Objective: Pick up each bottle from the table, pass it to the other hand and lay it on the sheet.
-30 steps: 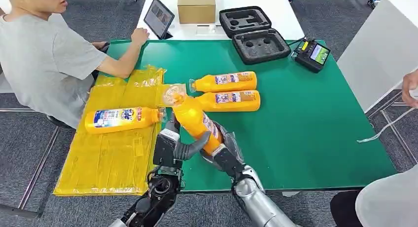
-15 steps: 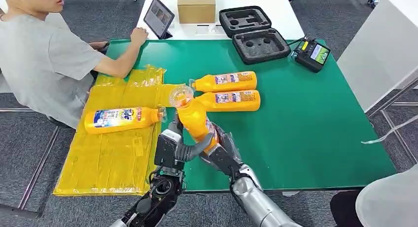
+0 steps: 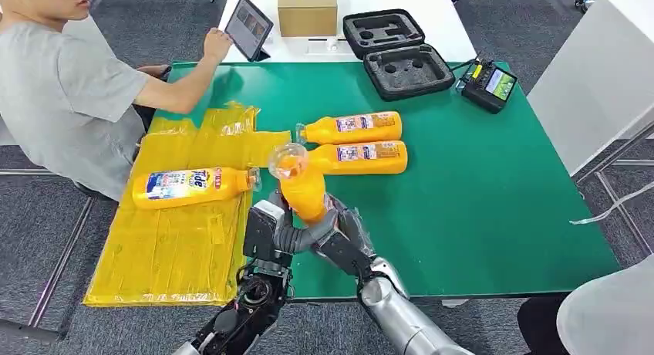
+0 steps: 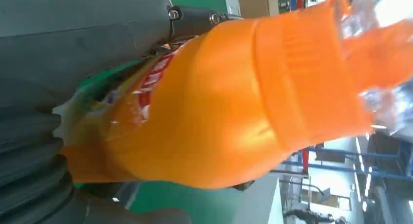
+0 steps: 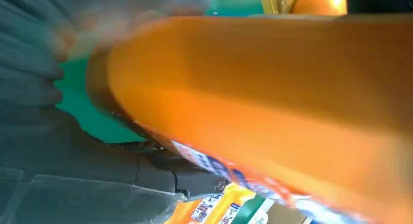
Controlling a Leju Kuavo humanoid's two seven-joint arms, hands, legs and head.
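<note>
An orange bottle [image 3: 302, 189] with a clear cap stands nearly upright above the table's near edge, between my two hands. My left hand [image 3: 268, 233] wraps its thumb around the bottle's lower body from the left. My right hand [image 3: 345, 241] grips the same part from the right. The left wrist view has the bottle [image 4: 219, 102] pressed against my left hand [image 4: 83, 34]. In the right wrist view the bottle [image 5: 272, 117] lies across my right hand [image 5: 48, 136]. Another orange bottle [image 3: 189, 187] lies on the yellow sheet [image 3: 170, 251]. Two more bottles [image 3: 351, 128] [image 3: 361, 157] lie on the green table [image 3: 478, 193].
A person [image 3: 62, 100] sits at the left with a hand on a tablet [image 3: 248, 27]. A cardboard box [image 3: 307, 8], an open black case [image 3: 397, 54] and a controller [image 3: 488, 85] stand at the back. Another person [image 3: 609, 316] is at the lower right.
The held bottle has tipped from a slant to nearly upright and come closer to me between both hands. The seated person's hand has lifted onto the tablet.
</note>
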